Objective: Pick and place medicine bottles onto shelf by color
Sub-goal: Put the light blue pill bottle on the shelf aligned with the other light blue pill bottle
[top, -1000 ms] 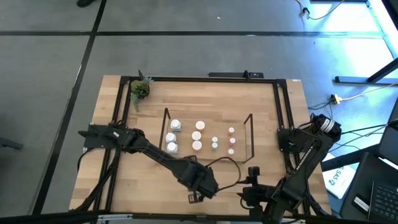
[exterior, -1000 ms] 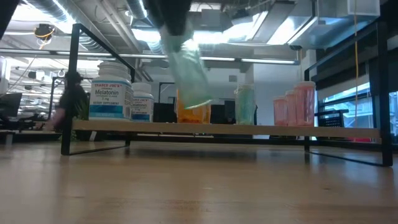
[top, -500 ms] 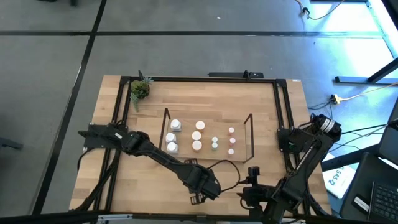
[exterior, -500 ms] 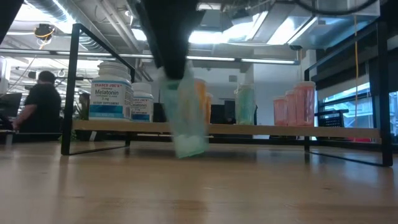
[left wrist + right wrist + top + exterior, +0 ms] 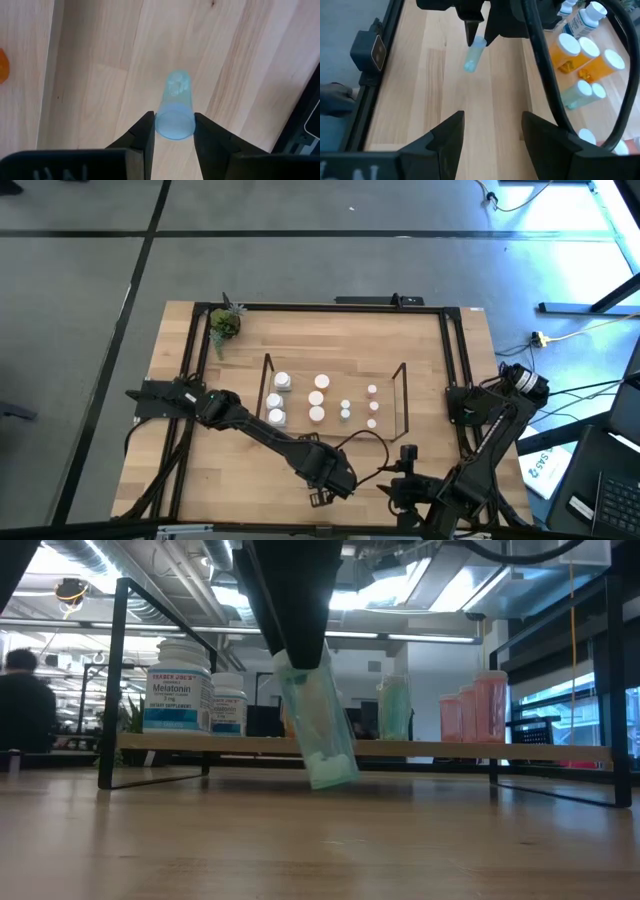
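- Medicine bottles on the shelf (image 5: 400, 395) are counted from the high view as eleven white caps, in four groups: three white bottles (image 5: 281, 383) at the left end, three orange bottles (image 5: 319, 398) next, two small teal bottles (image 5: 345, 410), then three small pink bottles (image 5: 372, 406) near the right end.
- A twelfth bottle, a teal bottle (image 5: 174, 112), is held off the shelf, near the table's front edge; in the low view it hangs tilted, just above the wood.
- The left gripper (image 5: 173, 131) is seen closed on this teal bottle, one finger pressed to each side of it.
- The right gripper (image 5: 490, 127) is seen by the front edge toward the right corner, its fingers spread apart with nothing between them.
- One potted plant (image 5: 224, 323) is seen at the table's far left corner.
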`<action>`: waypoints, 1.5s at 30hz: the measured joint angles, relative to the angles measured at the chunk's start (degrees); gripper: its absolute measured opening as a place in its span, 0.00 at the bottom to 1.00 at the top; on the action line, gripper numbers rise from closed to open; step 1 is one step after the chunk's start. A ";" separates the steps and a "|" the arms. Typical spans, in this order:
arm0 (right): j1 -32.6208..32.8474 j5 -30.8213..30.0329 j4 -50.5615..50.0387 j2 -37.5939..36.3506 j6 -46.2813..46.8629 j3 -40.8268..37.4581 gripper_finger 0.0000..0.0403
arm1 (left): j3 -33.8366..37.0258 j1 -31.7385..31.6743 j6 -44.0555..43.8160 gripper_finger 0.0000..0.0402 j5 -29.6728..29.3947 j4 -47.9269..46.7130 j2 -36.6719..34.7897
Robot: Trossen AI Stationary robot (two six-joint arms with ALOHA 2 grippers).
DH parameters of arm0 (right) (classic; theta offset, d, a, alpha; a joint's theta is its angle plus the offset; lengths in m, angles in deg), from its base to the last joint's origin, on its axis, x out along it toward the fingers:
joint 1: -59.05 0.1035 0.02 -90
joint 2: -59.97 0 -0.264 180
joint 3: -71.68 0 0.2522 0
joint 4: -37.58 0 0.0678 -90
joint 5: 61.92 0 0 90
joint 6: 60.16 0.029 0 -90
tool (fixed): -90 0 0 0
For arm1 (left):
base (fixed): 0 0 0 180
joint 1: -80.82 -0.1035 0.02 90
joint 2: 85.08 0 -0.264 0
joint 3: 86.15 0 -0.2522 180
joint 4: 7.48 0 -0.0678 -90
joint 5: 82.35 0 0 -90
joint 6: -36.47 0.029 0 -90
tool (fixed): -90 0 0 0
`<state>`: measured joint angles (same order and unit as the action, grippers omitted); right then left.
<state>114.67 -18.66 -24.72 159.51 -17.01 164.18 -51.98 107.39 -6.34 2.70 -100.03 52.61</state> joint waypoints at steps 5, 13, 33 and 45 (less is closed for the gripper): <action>0.00 0.20 0.06 0.00 -1.42 0.00 0.50 | 0.00 0.02 -0.35 0.25 -0.02 -0.02 0.00; 0.00 0.28 1.22 0.00 -1.50 0.00 0.50 | 0.00 -0.20 -1.78 0.25 -0.29 0.00 0.00; 0.00 0.44 1.23 0.00 -1.55 0.00 0.50 | 0.02 -1.24 -3.21 0.25 1.71 -0.05 1.08; 0.00 4.41 1.63 0.00 -1.45 0.00 0.50 | 0.00 -1.88 -3.69 0.25 3.20 -1.31 1.57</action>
<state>114.67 -14.25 -23.09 159.51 -18.46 164.18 -51.98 105.51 -10.03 5.90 -101.34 54.18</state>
